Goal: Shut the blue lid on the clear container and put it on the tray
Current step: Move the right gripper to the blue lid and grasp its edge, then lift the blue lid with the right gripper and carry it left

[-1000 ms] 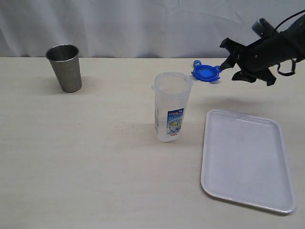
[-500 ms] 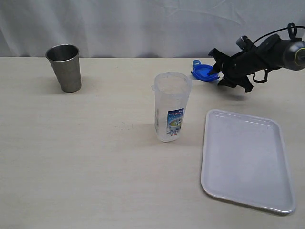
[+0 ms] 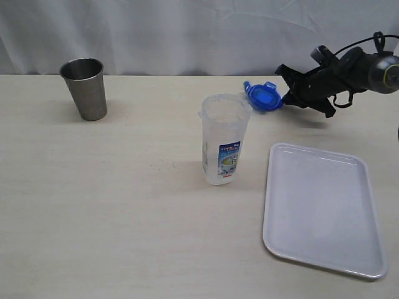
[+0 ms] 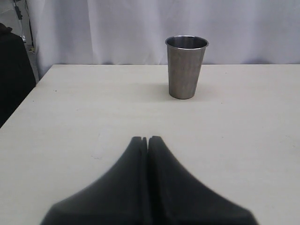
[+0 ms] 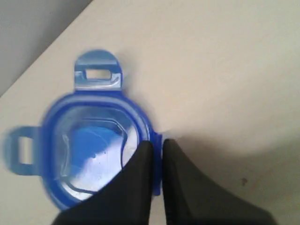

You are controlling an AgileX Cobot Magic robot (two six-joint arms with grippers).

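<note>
The clear container (image 3: 224, 138) stands upright and uncovered at mid-table, its printed label low on the side. The blue lid (image 3: 262, 96) is tilted just right of the container's rim, with flaps sticking out. My right gripper (image 3: 283, 98) is shut on the lid's right edge; in the right wrist view the two black fingers pinch one flap of the blue lid (image 5: 93, 145) at the gripper (image 5: 157, 143). The white tray (image 3: 321, 208) lies flat at the front right. My left gripper (image 4: 146, 139) is shut on nothing, high over bare table, and does not show in the exterior view.
A grey steel cup (image 3: 84, 88) stands upright at the back left, also ahead of the left gripper as the cup (image 4: 185, 66). A white curtain runs behind the table's far edge.
The right gripper has shut on the lid's edge and tilted it, shifting it a little leftward toward the container. The left gripper has not moved.
</note>
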